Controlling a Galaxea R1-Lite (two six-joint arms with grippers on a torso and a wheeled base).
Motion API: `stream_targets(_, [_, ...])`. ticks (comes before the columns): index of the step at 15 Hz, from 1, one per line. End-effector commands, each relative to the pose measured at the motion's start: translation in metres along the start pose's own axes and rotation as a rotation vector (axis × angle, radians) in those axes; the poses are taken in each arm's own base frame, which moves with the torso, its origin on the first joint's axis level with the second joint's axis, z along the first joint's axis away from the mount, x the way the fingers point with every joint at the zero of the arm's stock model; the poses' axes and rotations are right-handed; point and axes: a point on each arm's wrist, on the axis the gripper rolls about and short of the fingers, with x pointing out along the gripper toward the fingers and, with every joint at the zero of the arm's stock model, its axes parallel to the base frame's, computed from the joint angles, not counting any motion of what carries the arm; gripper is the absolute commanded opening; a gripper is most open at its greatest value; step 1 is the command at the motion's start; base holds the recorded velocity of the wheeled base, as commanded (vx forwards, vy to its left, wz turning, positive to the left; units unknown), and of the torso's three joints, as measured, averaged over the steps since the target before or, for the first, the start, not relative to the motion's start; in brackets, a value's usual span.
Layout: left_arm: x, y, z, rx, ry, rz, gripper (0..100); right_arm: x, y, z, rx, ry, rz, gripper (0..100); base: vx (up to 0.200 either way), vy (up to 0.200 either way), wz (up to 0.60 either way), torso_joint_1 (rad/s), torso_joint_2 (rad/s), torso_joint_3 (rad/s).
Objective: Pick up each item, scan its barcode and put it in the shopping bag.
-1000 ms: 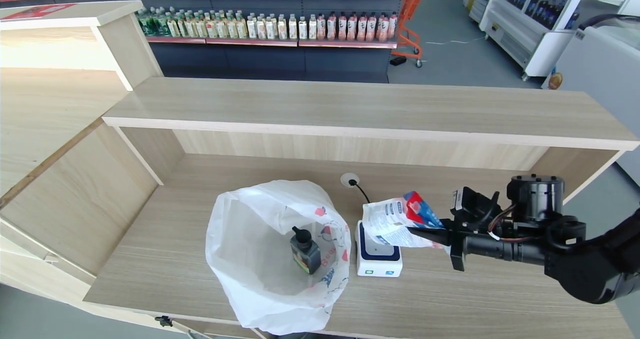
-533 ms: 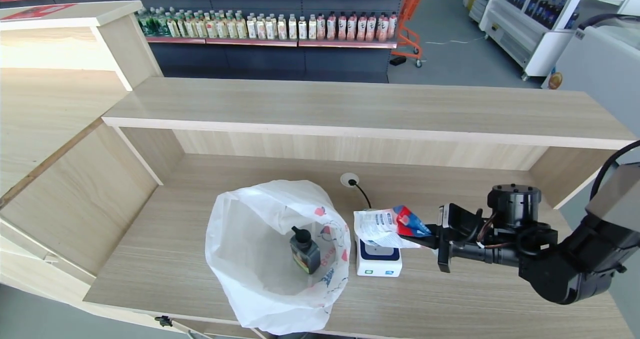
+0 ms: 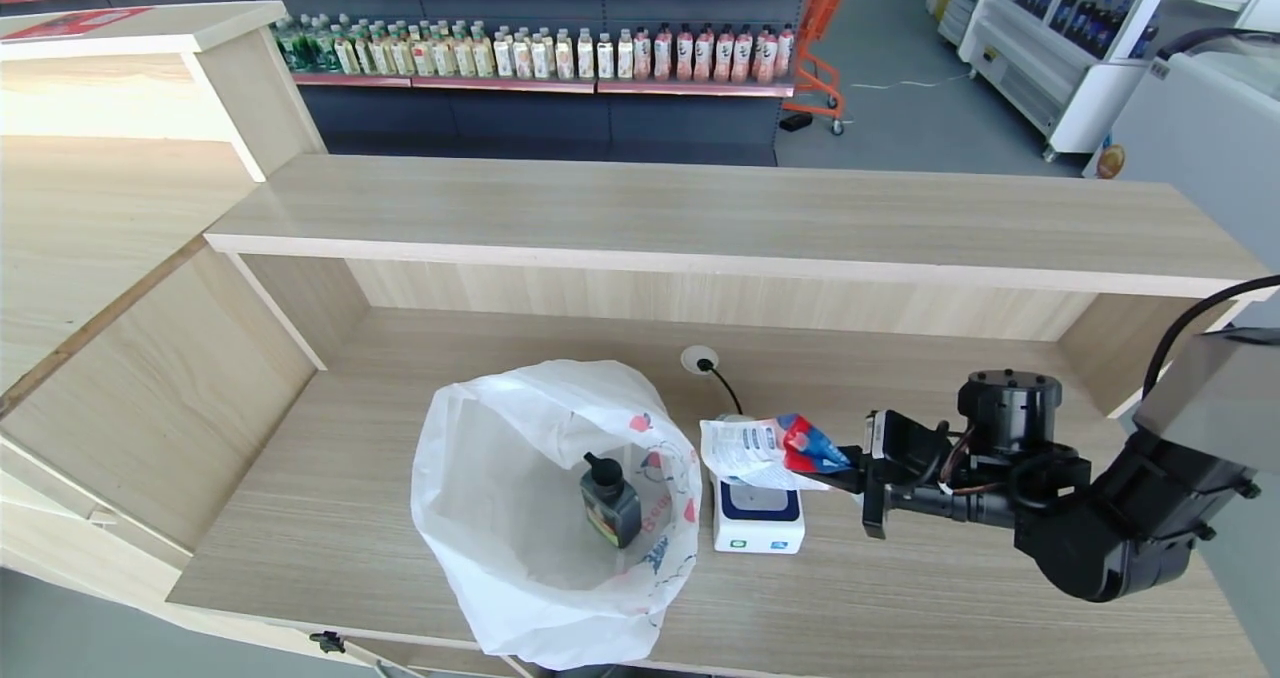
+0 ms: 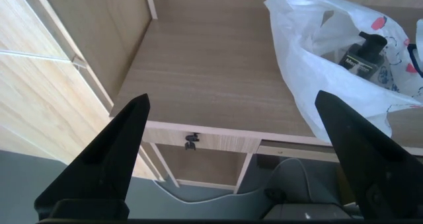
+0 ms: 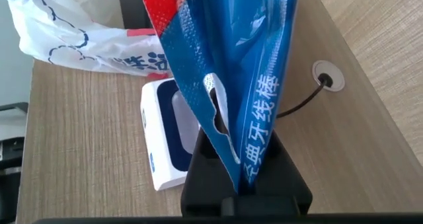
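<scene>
My right gripper [image 3: 835, 463] is shut on a flat pouch [image 3: 762, 449], blue and red with a white printed back. It holds the pouch just above the white barcode scanner [image 3: 757, 515] on the counter. In the right wrist view the pouch [image 5: 228, 72] hangs from the jaws over the scanner [image 5: 168, 141]. To the scanner's left, the white shopping bag [image 3: 520, 498] stands open with a dark pump bottle [image 3: 609, 502] inside. My left gripper [image 4: 231, 151] is open off the counter's front edge, with the bag [image 4: 330, 65] and the bottle [image 4: 360, 52] to one side.
A black cable runs from the scanner to a round grommet [image 3: 700, 360] near the back wall. A raised wooden ledge [image 3: 720, 218] spans the back of the counter and a side wall [image 3: 160, 388] closes the left. Bare counter [image 3: 900, 608] lies in front of the right arm.
My right gripper has carried the pouch down and to the left, still over the scanner. The bag and bottle have stayed put.
</scene>
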Motion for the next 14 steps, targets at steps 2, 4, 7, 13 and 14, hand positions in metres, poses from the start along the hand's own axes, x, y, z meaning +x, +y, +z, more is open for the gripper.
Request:
stream_targets(2, [0.0,0.0,0.0,0.0,0.0,0.001,100,-0.001,-0.002,0.0,0.001,0.0,-0.006,0,0.0,0.0,0.0,0.0,0.0,0.0])
stream_targets(4, [0.0,0.0,0.0,0.0,0.0,0.001,100,-0.012,-0.011,0.023,0.017,-0.033,-0.042,0,0.0,0.0,0.0,0.0,0.0,0.0])
stream_targets(7, [0.0,0.0,0.0,0.0,0.0,0.001,100,-0.056,-0.028,0.089,0.246,-0.117,-0.143,0,0.0,0.0,0.0,0.0,0.0,0.0])
stream_targets(13, [0.0,0.0,0.0,0.0,0.0,0.001,100,-0.088,-0.008,0.129,1.121,0.127,-0.356,0,0.0,0.0,0.0,0.0,0.0,0.0])
stream_targets(14, [0.0,0.0,0.0,0.0,0.0,0.001,100,-0.085,-0.007,0.131,1.176,0.119,-0.362,0,0.0,0.0,0.0,0.0,0.0,0.0])
